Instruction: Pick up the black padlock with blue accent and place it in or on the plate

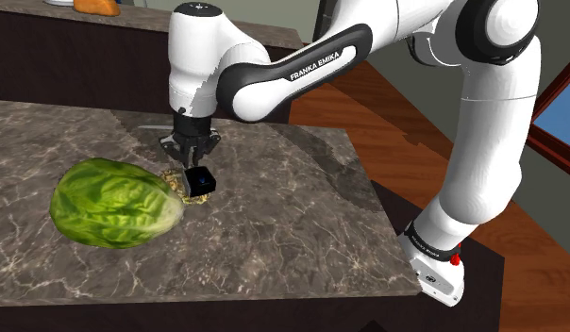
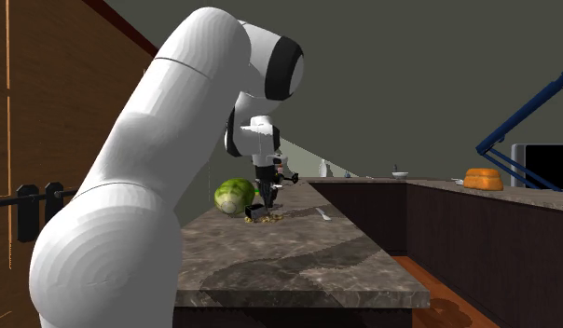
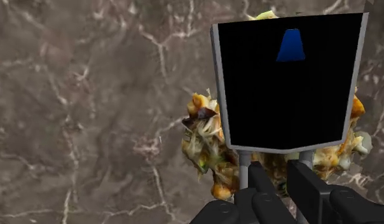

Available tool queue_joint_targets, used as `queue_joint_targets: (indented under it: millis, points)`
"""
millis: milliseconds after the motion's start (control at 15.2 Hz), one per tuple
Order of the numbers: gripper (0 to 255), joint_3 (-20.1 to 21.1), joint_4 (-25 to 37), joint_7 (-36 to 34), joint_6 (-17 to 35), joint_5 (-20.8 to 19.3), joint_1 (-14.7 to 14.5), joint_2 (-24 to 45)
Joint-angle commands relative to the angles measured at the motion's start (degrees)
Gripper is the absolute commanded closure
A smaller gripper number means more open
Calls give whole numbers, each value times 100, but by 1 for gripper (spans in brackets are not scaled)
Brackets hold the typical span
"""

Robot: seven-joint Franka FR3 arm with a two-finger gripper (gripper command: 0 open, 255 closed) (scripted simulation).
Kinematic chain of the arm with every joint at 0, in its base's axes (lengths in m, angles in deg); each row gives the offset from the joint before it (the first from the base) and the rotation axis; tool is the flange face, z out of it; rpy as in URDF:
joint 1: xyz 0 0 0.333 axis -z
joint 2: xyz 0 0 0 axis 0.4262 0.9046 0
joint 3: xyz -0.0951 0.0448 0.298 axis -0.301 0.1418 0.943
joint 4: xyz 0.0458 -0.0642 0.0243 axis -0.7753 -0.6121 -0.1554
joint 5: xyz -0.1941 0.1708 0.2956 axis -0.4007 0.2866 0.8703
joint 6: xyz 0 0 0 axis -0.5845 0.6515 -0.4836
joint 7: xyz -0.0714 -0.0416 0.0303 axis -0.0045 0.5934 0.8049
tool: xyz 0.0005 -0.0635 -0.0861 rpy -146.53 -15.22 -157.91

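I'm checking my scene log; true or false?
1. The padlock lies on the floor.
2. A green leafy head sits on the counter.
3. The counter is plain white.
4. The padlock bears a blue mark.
1. False: the gripper holds the padlock over the counter.
2. True: the green leafy head lies there.
3. False: it is dark and marbled.
4. True.
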Motion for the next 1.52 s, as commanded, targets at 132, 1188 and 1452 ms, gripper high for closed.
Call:
queue_joint_targets:
  millis: [132, 1188, 1452]
  points:
    - [0, -65, 15, -43, 56, -88, -62, 97]
    - [0, -67, 18, -45, 57, -90, -65, 101]
    - [0, 658, -1087, -201, 873, 1007, 880, -1096]
